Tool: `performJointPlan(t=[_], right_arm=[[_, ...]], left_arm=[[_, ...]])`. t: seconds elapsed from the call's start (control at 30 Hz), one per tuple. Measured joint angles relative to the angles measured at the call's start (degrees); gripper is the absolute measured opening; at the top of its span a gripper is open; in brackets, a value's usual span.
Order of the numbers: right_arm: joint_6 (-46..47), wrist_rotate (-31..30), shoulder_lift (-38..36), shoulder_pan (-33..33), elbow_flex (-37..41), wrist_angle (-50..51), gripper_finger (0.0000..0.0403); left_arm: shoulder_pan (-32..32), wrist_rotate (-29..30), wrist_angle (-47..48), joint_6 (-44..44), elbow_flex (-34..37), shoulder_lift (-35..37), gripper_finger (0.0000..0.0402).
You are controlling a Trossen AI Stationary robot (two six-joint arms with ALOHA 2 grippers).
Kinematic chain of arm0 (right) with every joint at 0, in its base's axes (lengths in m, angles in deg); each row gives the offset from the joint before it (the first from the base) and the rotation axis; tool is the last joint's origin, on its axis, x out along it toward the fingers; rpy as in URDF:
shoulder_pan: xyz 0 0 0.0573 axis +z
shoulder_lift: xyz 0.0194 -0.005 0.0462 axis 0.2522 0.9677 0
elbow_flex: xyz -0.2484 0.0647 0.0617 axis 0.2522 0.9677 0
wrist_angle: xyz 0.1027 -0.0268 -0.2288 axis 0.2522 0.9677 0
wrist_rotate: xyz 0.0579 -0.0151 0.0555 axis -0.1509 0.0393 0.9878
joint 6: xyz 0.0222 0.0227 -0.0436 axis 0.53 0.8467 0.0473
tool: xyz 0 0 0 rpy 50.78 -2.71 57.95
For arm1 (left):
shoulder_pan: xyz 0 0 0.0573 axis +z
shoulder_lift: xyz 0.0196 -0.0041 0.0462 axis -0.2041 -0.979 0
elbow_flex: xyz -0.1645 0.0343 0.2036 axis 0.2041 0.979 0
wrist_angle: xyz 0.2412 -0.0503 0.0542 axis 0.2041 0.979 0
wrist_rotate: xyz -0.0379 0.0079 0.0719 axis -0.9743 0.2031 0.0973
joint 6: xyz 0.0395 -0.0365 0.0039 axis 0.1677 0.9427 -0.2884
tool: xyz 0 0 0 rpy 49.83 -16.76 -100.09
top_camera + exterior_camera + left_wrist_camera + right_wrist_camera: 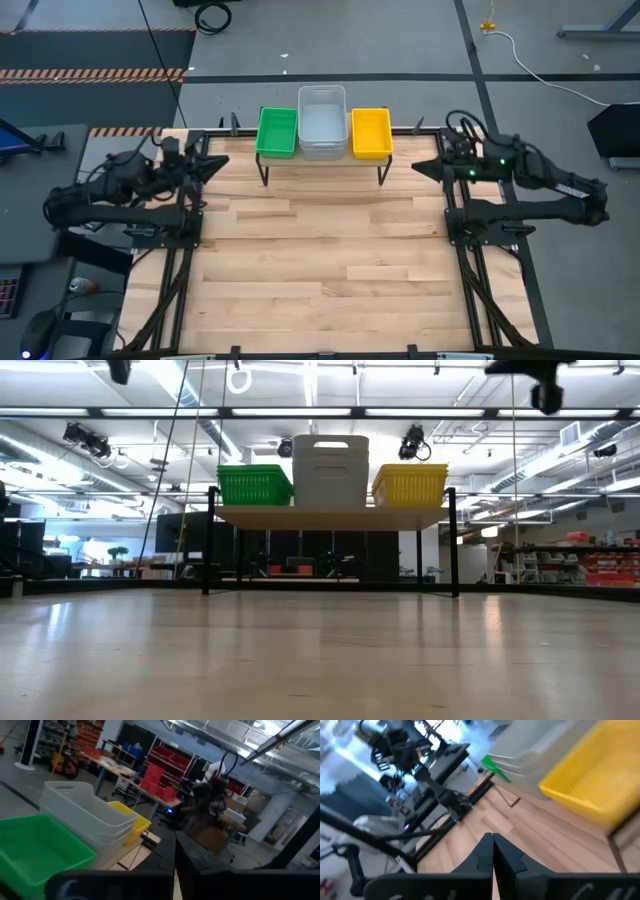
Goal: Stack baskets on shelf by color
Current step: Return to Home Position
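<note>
- Shelf point(330, 518): green baskets point(277, 131), grey baskets point(322, 121) and yellow baskets point(371, 132) stacked side by side, grey central.
- Left gripper point(220, 164): fingers pressed together, empty, near the table's point(320, 260) left edge.
- Right gripper point(417, 167): fingers pressed together, empty, near the right edge.

The shelf point(330, 517) stands at the 12 o'clock edge of the wooden table point(320, 285), its thin black legs resting on the slats. On its light plank top sit the green baskets point(277, 131) at 9 o'clock, the taller pale grey stack point(322, 122) in the middle, and the yellow baskets point(371, 132) at 3 o'clock.
</note>
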Motion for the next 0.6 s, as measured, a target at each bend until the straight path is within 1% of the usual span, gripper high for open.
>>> performJointPlan(t=[0.07, 0.17, 0.3, 0.43, 0.5, 0.6], right_arm=[[1.5, -1.5, -4.0, 0.2, 4.2, -1.7, 0.0011], [2.5, -4.0, -9.4, 0.1, 9.8, -7.3, 0.0017], [2.6, -6.1, -15.1, 0.1, 16.3, -16.1, 0.0008], [4.9, -8.3, -19.1, 0.1, 22.6, -21.8, 0.0007], [7.3, -8.4, -20.6, 0.1, 26.0, -23.7, 0.0011], [10.4, -7.8, -22.2, 0.1, 31.7, -29.4, 0.0010]], left_arm=[[-0.1, 0.2, 0.2, 0.0, 0.9, 2.0, 0.0009], [-0.1, 0.2, 0.0, 0.1, 2.8, 4.0, 0.0004], [-0.1, 0.1, -0.8, 3.2, 6.3, 5.3, 0.0005], [-0.1, -0.1, -2.4, 6.1, 10.1, 6.0, 0.0004], [-0.1, -0.1, -3.2, 7.5, 12.0, 6.4, 0.0004], [-0.2, -0.9, -3.6, 9.4, 15.3, 7.6, 0.0003]])
